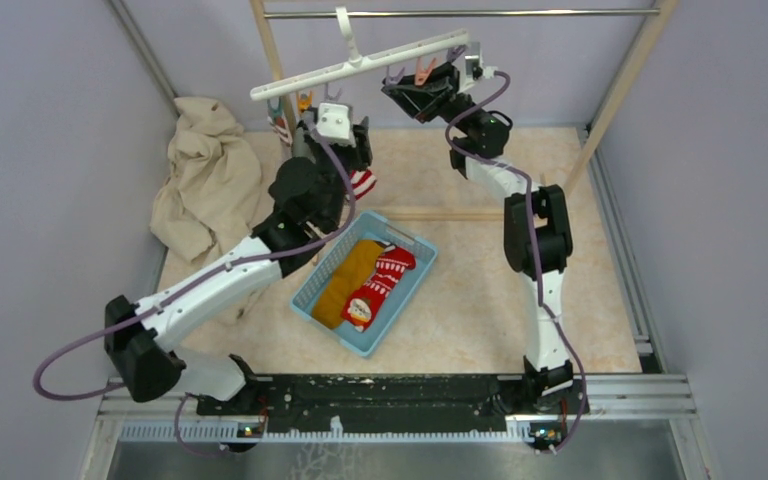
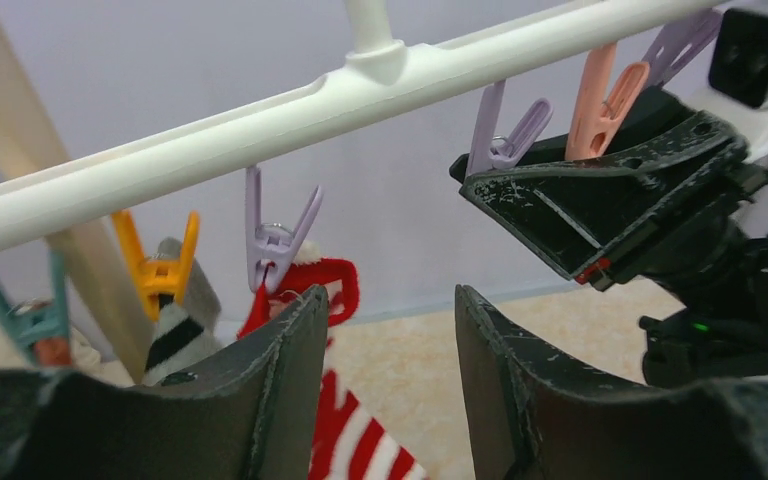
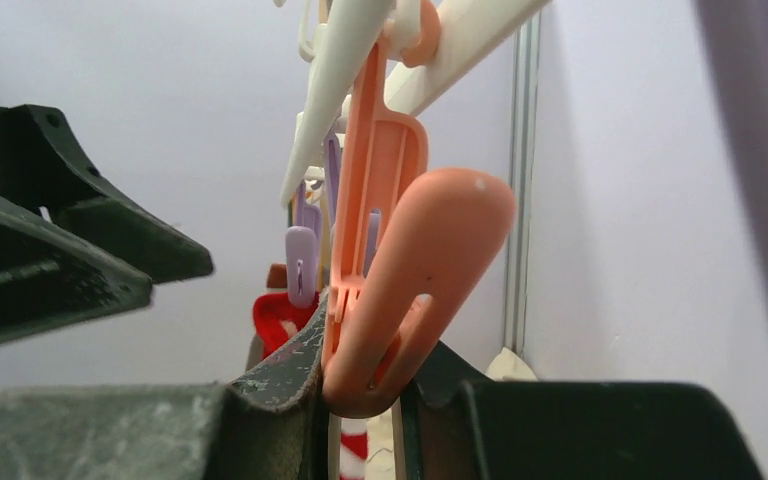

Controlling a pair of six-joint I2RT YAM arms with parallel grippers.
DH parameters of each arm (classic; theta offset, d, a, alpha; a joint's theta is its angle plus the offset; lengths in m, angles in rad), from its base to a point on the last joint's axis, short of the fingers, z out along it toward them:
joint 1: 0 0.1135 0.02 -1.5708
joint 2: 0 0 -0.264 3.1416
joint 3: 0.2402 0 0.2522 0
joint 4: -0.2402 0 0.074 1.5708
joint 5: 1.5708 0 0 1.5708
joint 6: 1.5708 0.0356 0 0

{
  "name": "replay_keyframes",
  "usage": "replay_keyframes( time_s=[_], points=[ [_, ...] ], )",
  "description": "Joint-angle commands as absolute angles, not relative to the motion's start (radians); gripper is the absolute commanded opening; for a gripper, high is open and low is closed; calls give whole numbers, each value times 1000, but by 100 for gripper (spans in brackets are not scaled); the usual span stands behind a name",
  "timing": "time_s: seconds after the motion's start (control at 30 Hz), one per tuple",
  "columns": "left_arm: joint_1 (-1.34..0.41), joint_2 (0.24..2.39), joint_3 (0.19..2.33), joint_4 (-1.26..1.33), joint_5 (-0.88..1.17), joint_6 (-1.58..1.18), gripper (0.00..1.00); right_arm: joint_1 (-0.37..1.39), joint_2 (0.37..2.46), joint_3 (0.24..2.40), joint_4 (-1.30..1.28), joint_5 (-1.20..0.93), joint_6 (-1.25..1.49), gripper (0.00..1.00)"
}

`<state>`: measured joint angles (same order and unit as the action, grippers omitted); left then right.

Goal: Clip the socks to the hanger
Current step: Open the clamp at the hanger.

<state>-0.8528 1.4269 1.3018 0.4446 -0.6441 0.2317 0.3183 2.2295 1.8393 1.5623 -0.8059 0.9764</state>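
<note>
Pinches a salmon peg (image 3: 400, 240) low down between the fingers of the right hand (image 3: 365, 390), jaws drawn almost together on it; cannot tell the state of the peg's mouth from these views; holds the left hand (image 2: 390, 310) part open and empty, just under the hanger (image 2: 260, 120) and close beside a purple peg (image 2: 280, 235) biting a red-and-white striped sock (image 2: 360, 450); has neither of the task's socks near any peg; leaves the mustard sock (image 1: 345, 280) and the red patterned sock (image 1: 385, 275) lying side by side, touching, in the blue basket (image 1: 401, 300) on the table (image 1: 480, 300), well below the hanger.

Judging from this: risks swinging or tipping the hanger by pulling on the salmon peg, with only a hook over the metal rail (image 1: 520, 13) carrying the bar; risks lifting that hook clean off; may lose the smooth, rounded peg out of the pinch, letting it snap shut ahead of any sock; may knock the striped sock loose with a careless sideways sweep of the left hand toward the basket; crowds both hands under one short stretch of bar, near enough to collide on a hasty move; may drag both socks up together, given their lying against each other; may catch only a thin edge of fabric in the peg, too little to bear the sock's weight.
</note>
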Motion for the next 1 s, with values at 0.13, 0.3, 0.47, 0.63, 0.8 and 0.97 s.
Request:
replay_keyframes(
  time_s=[0.13, 0.3, 0.47, 0.63, 0.8, 0.97],
  points=[
    [-862, 1182, 1179, 462, -532, -37, 65, 335, 2178, 1835, 1677, -844, 967, 0],
    [-864, 1283, 1280, 446, -500, 74, 72, 337, 2155, 1789, 1700, -837, 954, 0],
    [-865, 1404, 1306, 626, -411, 390, 84, 338, 2144, 1773, 1720, -840, 964, 0],
    [-864, 1519, 1380, 689, -458, 494, 87, 340, 2139, 1773, 1720, -849, 966, 0],
    [-864, 1628, 1487, 710, -496, 544, 86, 342, 2128, 1746, 1720, -858, 963, 0],
    [-864, 1669, 1557, 693, -475, 536, 86, 345, 2110, 1711, 1721, -856, 949, 0]
  ],
)
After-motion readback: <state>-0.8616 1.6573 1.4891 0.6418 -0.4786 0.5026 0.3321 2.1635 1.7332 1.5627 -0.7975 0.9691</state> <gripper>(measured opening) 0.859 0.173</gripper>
